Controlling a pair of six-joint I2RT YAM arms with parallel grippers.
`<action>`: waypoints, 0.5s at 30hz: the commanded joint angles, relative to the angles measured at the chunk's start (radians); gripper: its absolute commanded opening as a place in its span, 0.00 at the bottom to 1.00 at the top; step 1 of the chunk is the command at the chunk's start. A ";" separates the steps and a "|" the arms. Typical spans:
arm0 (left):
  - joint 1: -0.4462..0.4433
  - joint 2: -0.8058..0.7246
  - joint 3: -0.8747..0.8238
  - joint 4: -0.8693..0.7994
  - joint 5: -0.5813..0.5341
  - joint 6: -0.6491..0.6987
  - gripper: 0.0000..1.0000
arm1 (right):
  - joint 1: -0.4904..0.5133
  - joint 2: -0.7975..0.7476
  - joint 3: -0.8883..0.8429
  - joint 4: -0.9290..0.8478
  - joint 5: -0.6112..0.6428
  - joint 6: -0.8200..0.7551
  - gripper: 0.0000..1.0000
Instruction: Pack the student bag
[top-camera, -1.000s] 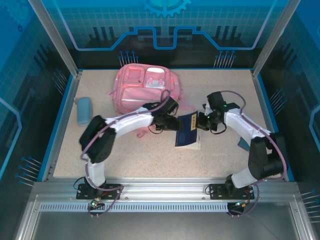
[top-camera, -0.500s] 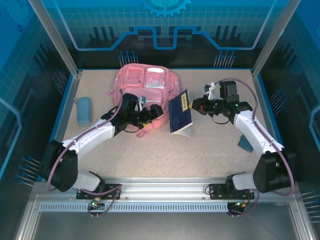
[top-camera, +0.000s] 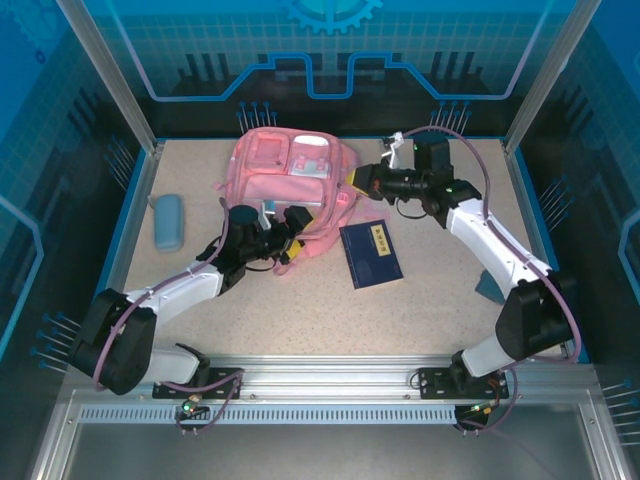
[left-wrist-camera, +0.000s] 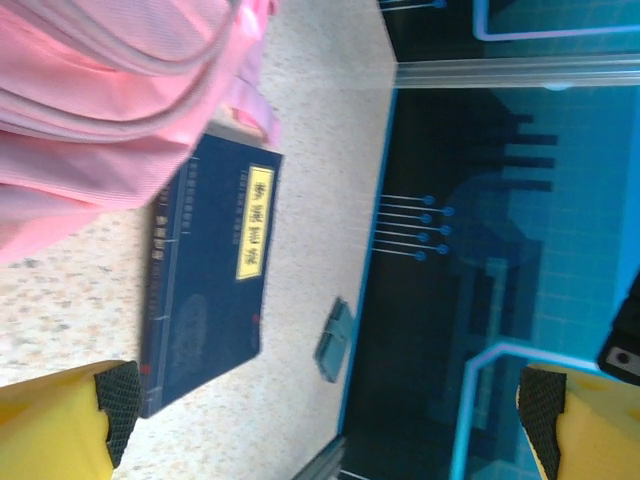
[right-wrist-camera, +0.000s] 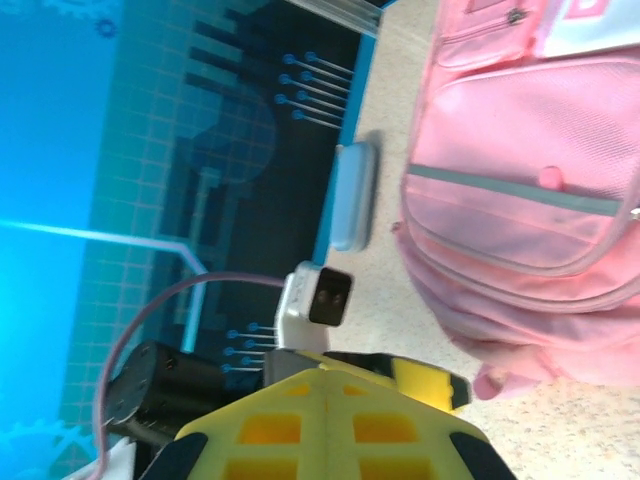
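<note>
From above, the student bag (top-camera: 290, 178), a pink backpack, lies front up at the back of the speckled table (top-camera: 300, 310), left of centre. A dark blue book (top-camera: 371, 254) with a yellow title label lies flat just right of the bag's near corner. A light-blue pencil case (top-camera: 168, 221) lies well apart by the left wall. The left gripper (top-camera: 284, 232) sits at the bag's near edge, its jaws spread wide. The right gripper (top-camera: 358, 182) is at the bag's right side with its jaws closed; whether they pinch any fabric cannot be told.

In the left wrist view, the two yellow fingers (left-wrist-camera: 115, 405) stand far apart with nothing between them. Beyond them lie the book (left-wrist-camera: 205, 270) and the bag (left-wrist-camera: 100, 100), whose edge overlaps the book's far corner.

In the right wrist view, the right gripper (right-wrist-camera: 325, 385) has its yellow fingers pressed together. The bag (right-wrist-camera: 520, 200) is ahead, with a grey stripe across its front pocket, and the pencil case (right-wrist-camera: 352, 195) lies beyond it by the wall.
</note>
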 joint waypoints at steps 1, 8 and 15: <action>-0.012 -0.036 0.065 -0.190 -0.076 0.099 0.99 | 0.015 0.032 0.049 -0.292 0.215 -0.154 0.27; -0.054 -0.007 0.117 -0.338 -0.105 0.214 0.97 | -0.007 0.115 -0.008 -0.503 0.568 -0.331 0.67; -0.128 0.116 0.195 -0.367 -0.102 0.246 0.89 | -0.057 0.279 -0.025 -0.533 0.589 -0.410 0.70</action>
